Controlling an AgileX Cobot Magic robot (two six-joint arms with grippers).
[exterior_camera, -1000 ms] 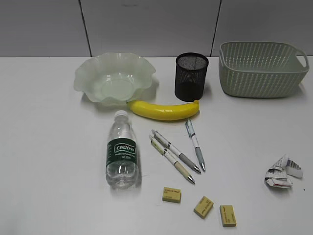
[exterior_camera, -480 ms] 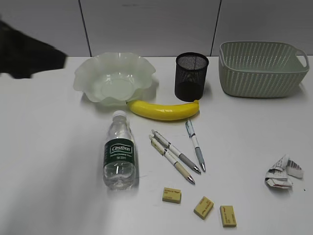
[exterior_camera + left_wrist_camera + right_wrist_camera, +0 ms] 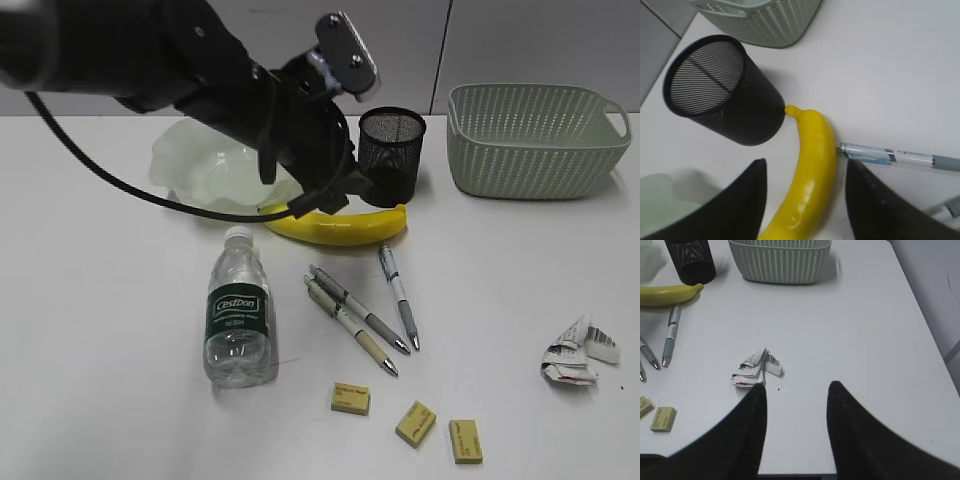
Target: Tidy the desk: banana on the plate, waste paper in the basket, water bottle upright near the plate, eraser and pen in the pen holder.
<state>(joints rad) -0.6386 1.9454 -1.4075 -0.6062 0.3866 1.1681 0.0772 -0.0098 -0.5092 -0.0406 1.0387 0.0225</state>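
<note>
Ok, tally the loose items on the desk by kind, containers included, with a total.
Pens: 3
Erasers: 3
Banana: 1
Water bottle: 1
Waste paper: 1
Plate: 1
Pen holder: 1
Basket: 1
Total: 12

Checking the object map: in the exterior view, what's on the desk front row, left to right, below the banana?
water bottle lying on its side → pair of pens → single pen, just above the first two erasers' span → three erasers → waste paper.
</note>
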